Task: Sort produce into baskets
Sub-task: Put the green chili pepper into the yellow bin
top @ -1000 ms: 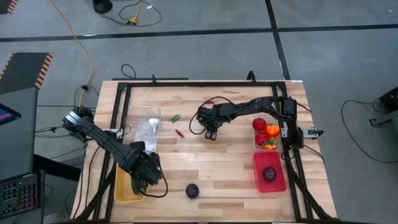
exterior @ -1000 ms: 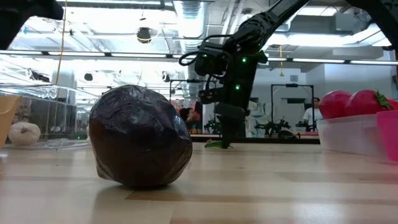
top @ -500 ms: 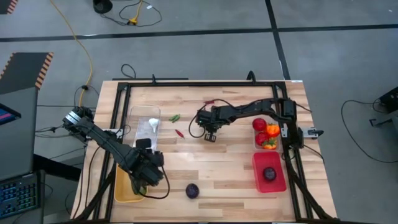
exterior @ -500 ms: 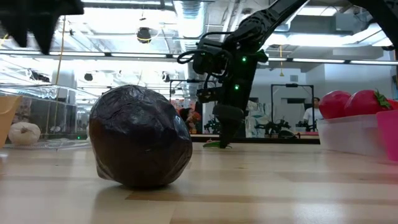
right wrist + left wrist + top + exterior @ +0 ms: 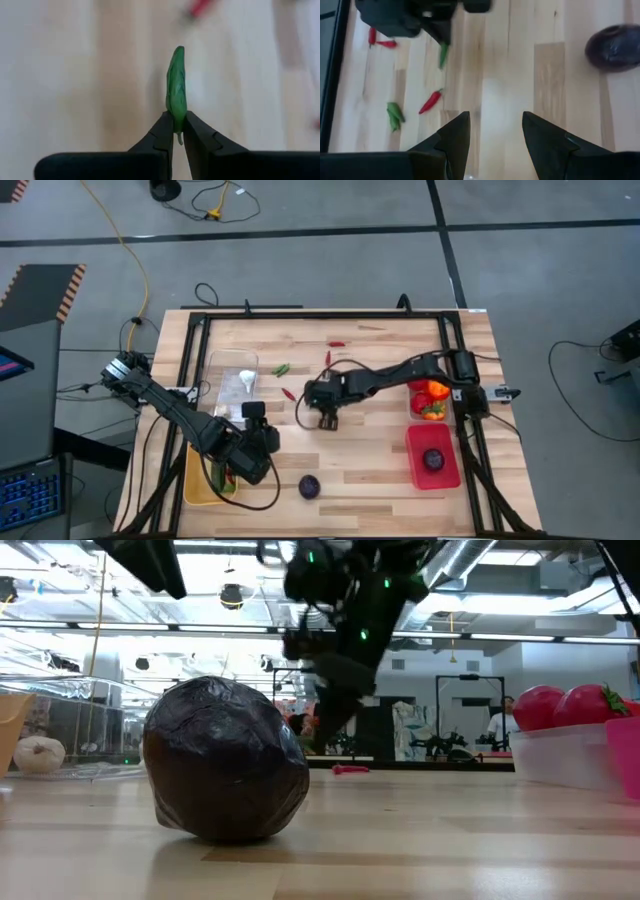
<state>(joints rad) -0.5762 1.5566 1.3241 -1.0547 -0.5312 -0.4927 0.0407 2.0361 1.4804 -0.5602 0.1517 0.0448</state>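
- Near edge: dark purple round loose on the tabletop, unsorted.
- Just left: left gripper beside yellow basket, fingers parted, empty.
- Mid-tabletop: right gripper pinching 1 green chilli by its stem, lifted clear, probably for carrying to a basket.

Counter: pale planked wood, smooth matt finish. Purple round: wrinkled, faintly glossy skin. Fingers: matt black; clear bin: glossy plastic.

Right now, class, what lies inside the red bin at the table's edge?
The red bin holds one dark purple round, seen from above. Whatever lies beneath that round is covered.
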